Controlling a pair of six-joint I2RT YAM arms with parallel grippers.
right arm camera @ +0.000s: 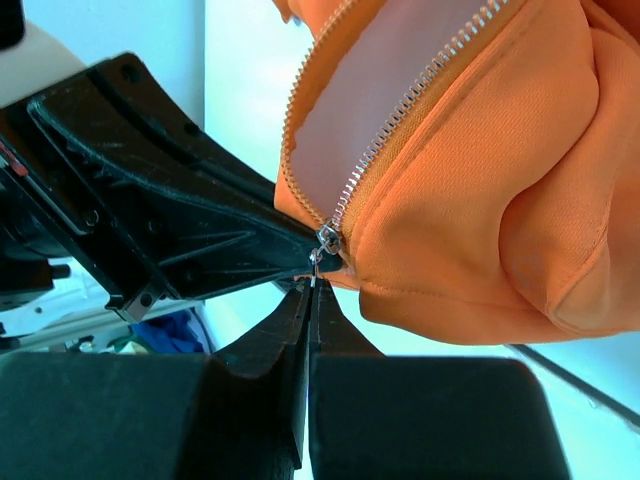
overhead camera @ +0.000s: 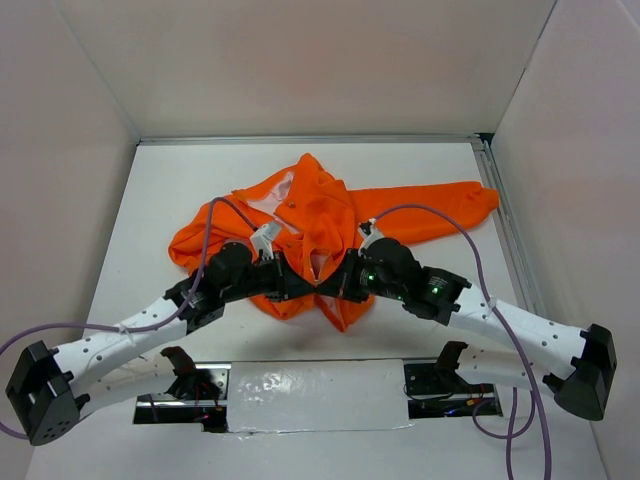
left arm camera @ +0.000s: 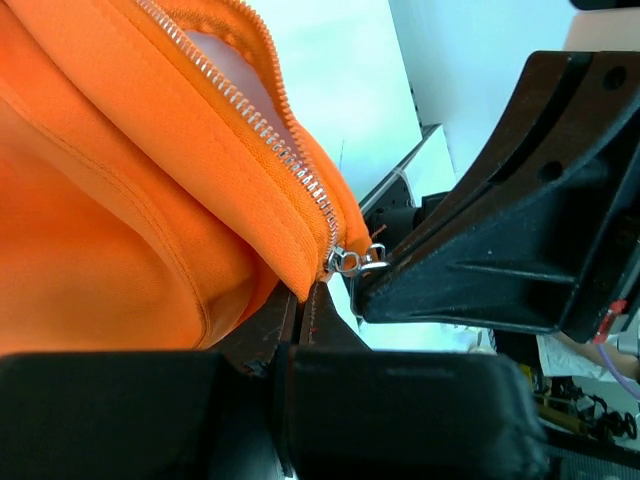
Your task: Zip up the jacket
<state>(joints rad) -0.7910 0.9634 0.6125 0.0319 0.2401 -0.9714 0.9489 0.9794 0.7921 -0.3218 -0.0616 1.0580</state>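
The orange jacket (overhead camera: 320, 215) lies crumpled in the middle of the table, its front open and the pale lining showing. My two grippers meet at its near hem. My left gripper (overhead camera: 298, 287) is shut on the jacket's bottom hem, seen in the left wrist view (left arm camera: 303, 297), just beside the silver zipper slider (left arm camera: 349, 262). My right gripper (overhead camera: 342, 285) is shut on the slider's small pull tab (right arm camera: 314, 270) at the bottom end of the zipper; its fingertips meet in the right wrist view (right arm camera: 312, 288). The zipper teeth (right arm camera: 400, 110) run apart above the slider (right arm camera: 328, 239).
White walls enclose the table on three sides, with a metal rail (overhead camera: 505, 215) along the right. One sleeve (overhead camera: 440, 205) stretches right; the other is bunched at the left (overhead camera: 195, 240). Purple cables (overhead camera: 480, 260) arc over both arms. A taped strip (overhead camera: 310, 385) lies at the near edge.
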